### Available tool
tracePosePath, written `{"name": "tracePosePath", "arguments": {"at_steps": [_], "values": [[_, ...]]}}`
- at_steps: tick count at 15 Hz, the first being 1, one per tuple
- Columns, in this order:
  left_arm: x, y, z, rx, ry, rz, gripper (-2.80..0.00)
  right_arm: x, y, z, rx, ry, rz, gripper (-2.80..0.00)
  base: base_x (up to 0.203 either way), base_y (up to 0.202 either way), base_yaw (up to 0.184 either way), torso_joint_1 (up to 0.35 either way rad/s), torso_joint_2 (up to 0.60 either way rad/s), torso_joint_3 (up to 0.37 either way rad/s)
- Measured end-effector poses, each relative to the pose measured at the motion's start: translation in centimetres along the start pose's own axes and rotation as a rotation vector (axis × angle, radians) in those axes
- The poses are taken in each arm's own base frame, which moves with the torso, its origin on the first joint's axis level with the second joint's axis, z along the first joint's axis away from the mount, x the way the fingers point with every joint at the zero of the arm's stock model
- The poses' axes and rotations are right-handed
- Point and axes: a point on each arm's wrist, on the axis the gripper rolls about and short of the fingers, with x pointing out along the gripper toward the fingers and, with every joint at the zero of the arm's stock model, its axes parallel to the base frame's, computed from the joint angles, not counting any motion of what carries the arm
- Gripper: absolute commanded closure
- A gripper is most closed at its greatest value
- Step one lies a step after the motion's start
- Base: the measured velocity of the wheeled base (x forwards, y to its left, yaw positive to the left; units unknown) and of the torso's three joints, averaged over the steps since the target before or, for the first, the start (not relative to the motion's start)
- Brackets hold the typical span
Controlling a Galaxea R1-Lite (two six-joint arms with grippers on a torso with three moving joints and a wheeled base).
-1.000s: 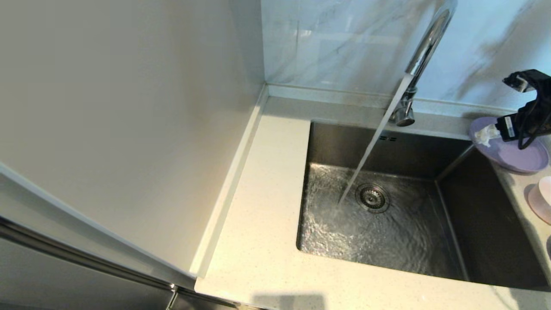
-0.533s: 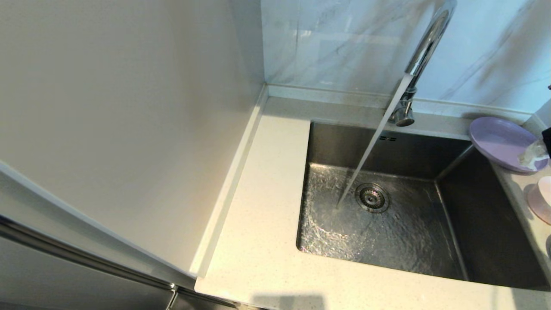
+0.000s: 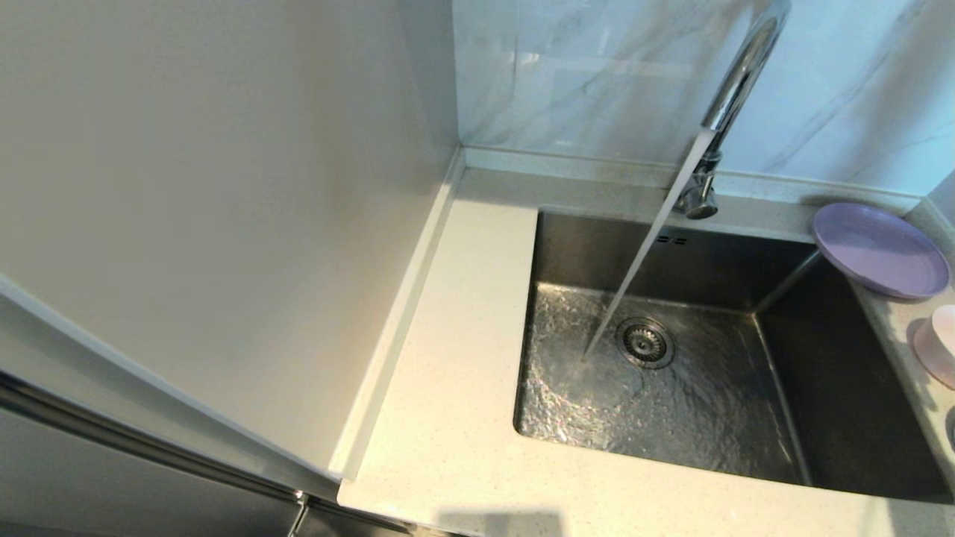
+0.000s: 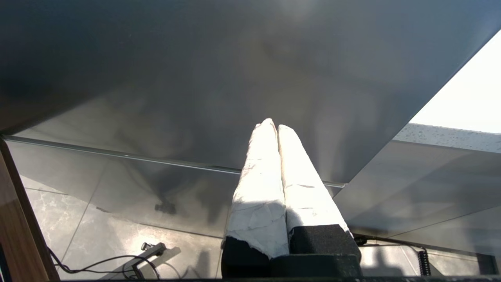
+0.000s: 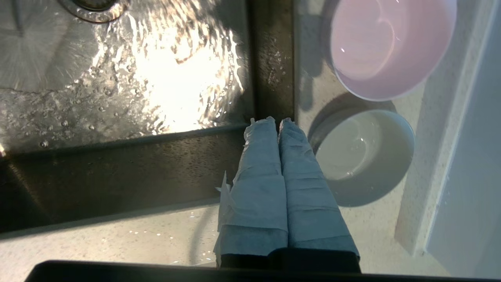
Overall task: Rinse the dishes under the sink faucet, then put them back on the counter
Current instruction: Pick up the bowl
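Observation:
The lavender plate [image 3: 880, 250] lies on the counter [image 3: 448, 335] at the sink's far right corner. The pink bowl [image 3: 936, 350] [image 5: 387, 43] sits at the right edge of the head view. Beside it on the counter [image 5: 372, 235] stands the pale bowl [image 5: 364, 150]. Water runs from the chrome faucet [image 3: 735, 82] into the steel basin [image 3: 671, 403]. My right gripper [image 5: 274, 120] is shut and empty, above the basin's rim right next to the pale bowl. My left gripper [image 4: 273, 124] is shut and empty, parked low. Neither gripper shows in the head view.
A white panel [image 3: 224, 224] walls off the counter's left side, and a marbled wall [image 3: 582, 74] runs along the back. The drain [image 3: 645, 343] sits mid-basin. The left wrist view faces a grey steel front [image 4: 195, 78] above a tiled floor [image 4: 117, 243].
My right gripper has drawn back from over the lavender plate toward the right and left the head view. The plate stays on the counter. Water keeps running.

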Motion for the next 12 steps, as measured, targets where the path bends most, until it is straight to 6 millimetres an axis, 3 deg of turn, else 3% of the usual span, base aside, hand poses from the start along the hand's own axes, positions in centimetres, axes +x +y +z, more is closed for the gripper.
{"name": "tracePosePath", "arguments": {"at_steps": [1,2,12], "values": [[0.0,0.0,0.0,0.0,0.0,0.0,0.0,0.6,-0.1,-0.1,0.011,0.022,-0.023,0.0,0.0,0.0,0.0,0.0,0.0,0.0],[0.0,0.0,0.0,0.0,0.0,0.0,0.0,1.3,-0.3,-0.1,0.018,0.044,-0.04,-2.8,0.0,0.0,0.0,0.0,0.0,0.0],[0.0,0.0,0.0,0.0,0.0,0.0,0.0,5.5,-2.3,0.8,0.076,0.102,-0.057,-2.8,0.0,0.0,0.0,0.0,0.0,0.0]]}}
